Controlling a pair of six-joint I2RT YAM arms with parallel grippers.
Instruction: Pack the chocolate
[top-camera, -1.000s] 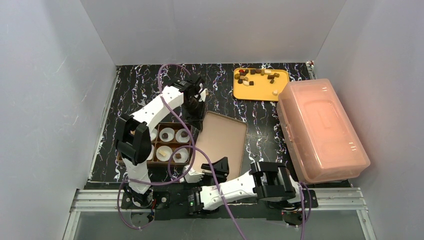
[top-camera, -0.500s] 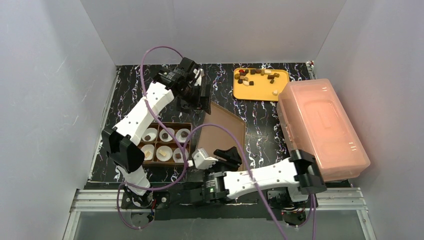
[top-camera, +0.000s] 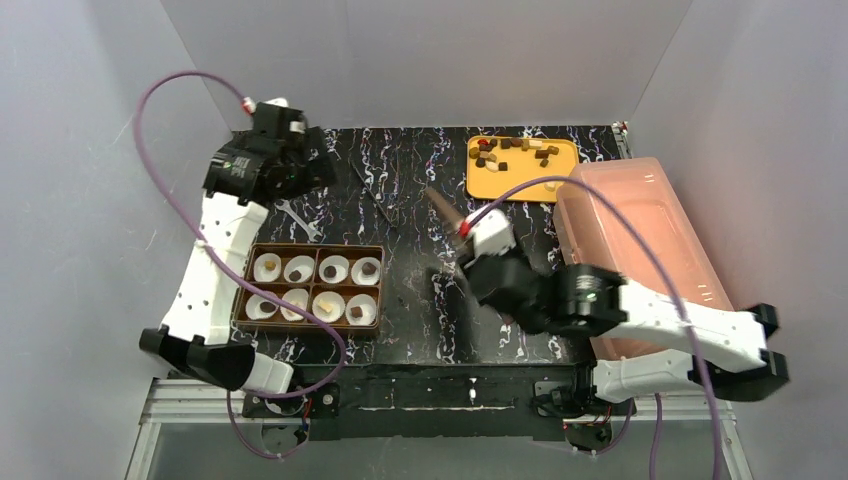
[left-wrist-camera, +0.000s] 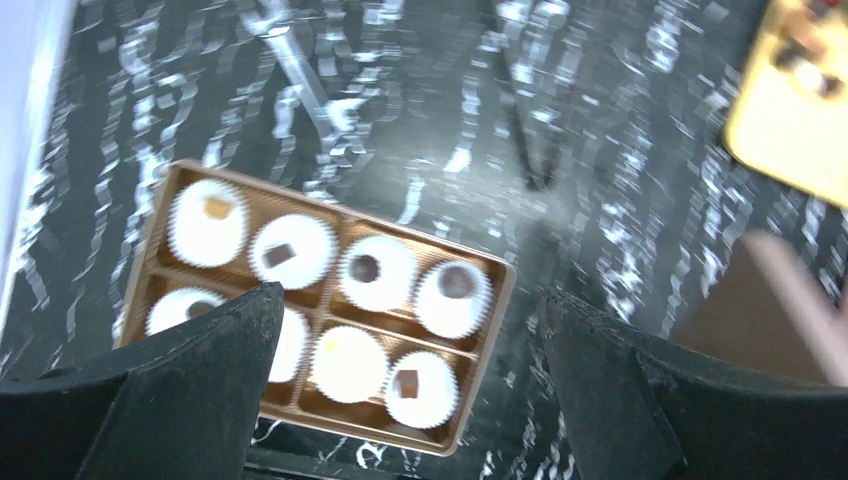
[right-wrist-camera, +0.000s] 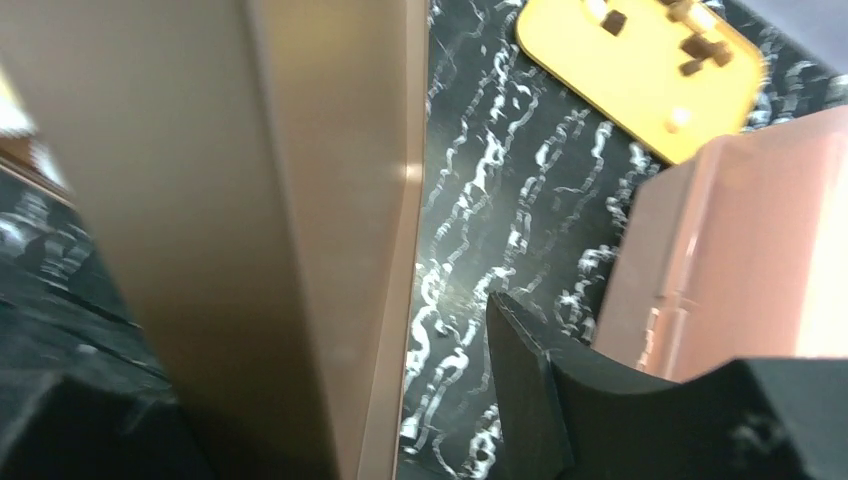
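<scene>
The chocolate shows as small brown, tan and cream chunks (top-camera: 512, 150) on a yellow tray (top-camera: 560, 185) at the far right. More pieces (left-wrist-camera: 406, 383) sit in white paper cups inside a brown box (top-camera: 240, 300) at the near left. My left gripper (top-camera: 290, 170) hangs high over the far left. It stands open (left-wrist-camera: 410, 295) with nothing between its fingers and the box far below. My right gripper (top-camera: 468, 262) holds the copper-brown lid (top-camera: 445, 208) off the table, tilted on edge. In the right wrist view the lid (right-wrist-camera: 200, 200) fills the left side next to my gripper (right-wrist-camera: 300, 350).
A large pink lidded container (top-camera: 640, 260) stands along the right side, close to my right arm. A thin dark tool (top-camera: 372, 198) lies on the black marbled table (top-camera: 400, 310) behind the box. Grey walls close in the table on three sides.
My left gripper opened, let go of the lid and swung up to the far left. My right arm lifted the lid on edge and carried it right, away from the box.
</scene>
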